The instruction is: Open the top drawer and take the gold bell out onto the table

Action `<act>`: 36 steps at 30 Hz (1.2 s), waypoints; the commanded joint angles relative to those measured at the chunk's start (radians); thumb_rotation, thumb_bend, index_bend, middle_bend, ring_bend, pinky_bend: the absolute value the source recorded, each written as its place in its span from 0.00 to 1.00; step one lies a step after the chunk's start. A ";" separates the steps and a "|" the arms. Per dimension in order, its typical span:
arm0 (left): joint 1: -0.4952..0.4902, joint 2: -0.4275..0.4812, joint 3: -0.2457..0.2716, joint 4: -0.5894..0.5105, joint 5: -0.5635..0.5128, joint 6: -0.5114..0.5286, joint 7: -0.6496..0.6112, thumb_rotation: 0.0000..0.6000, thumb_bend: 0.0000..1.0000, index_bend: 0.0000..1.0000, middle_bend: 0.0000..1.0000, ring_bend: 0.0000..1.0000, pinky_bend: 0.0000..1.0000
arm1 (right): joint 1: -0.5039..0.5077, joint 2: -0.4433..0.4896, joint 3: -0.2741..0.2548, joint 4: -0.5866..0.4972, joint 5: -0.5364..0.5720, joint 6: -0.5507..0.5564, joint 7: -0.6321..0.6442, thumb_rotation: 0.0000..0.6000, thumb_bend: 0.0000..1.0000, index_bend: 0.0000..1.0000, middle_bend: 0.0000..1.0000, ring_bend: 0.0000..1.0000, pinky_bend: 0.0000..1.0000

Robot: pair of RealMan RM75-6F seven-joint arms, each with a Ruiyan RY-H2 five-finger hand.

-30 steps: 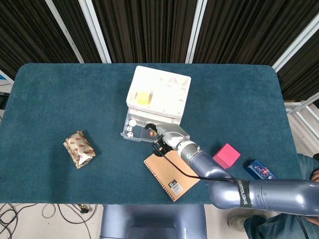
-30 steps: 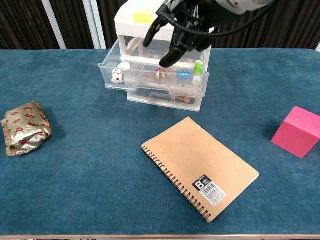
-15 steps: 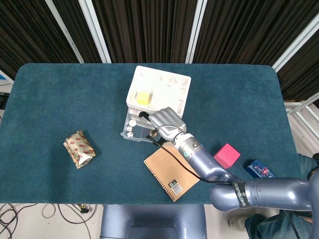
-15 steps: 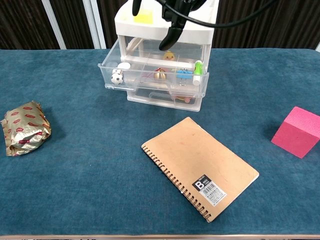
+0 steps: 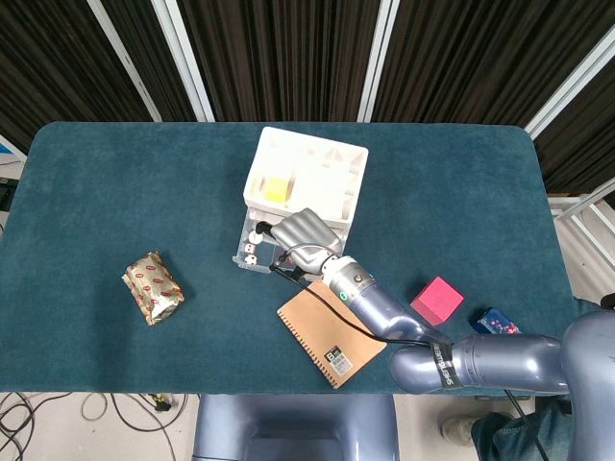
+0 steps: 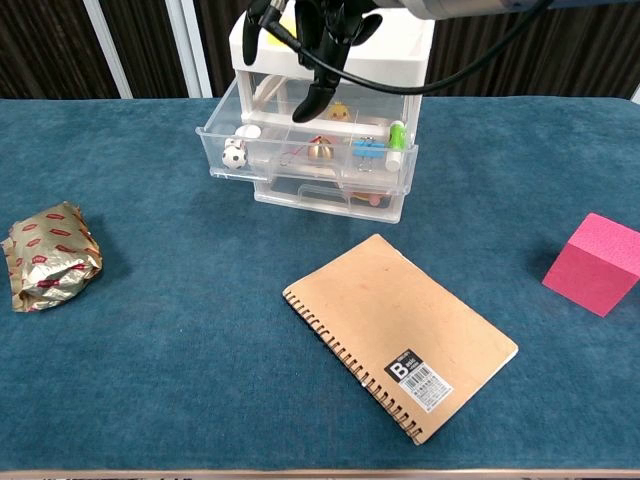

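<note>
Lying in the open top drawer (image 6: 300, 150), the gold bell (image 6: 320, 150) is seen just below the spread, empty fingers (image 6: 307, 100) of the downward-pointing right hand (image 5: 300, 238).

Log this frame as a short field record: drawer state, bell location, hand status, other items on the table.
top drawer: open, pulled out toward the chest camera
gold bell: inside the top drawer, middle section, not yet taken out
right hand: above the open drawer, fingers pointing down, holding nothing
left hand: not in view
drawer contents nearby: small soccer ball at the drawer's left end
table items: spiral notebook, pink block, gold foil packet
</note>
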 commanded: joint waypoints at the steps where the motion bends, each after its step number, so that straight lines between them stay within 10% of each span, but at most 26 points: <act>1: 0.000 0.000 0.000 0.000 0.000 0.000 0.000 1.00 0.20 0.10 0.00 0.00 0.00 | 0.007 -0.010 0.005 0.012 0.016 -0.014 -0.014 1.00 0.25 0.29 0.96 1.00 1.00; 24: -0.001 0.002 0.000 -0.001 -0.002 -0.003 0.001 1.00 0.20 0.10 0.00 0.00 0.00 | 0.007 -0.079 -0.011 0.103 0.013 -0.006 -0.150 1.00 0.27 0.31 0.96 1.00 1.00; 36: -0.001 0.004 0.001 -0.004 -0.004 -0.006 0.005 1.00 0.20 0.10 0.00 0.00 0.00 | -0.034 -0.089 -0.028 0.182 -0.204 -0.044 -0.122 1.00 0.23 0.31 0.96 1.00 1.00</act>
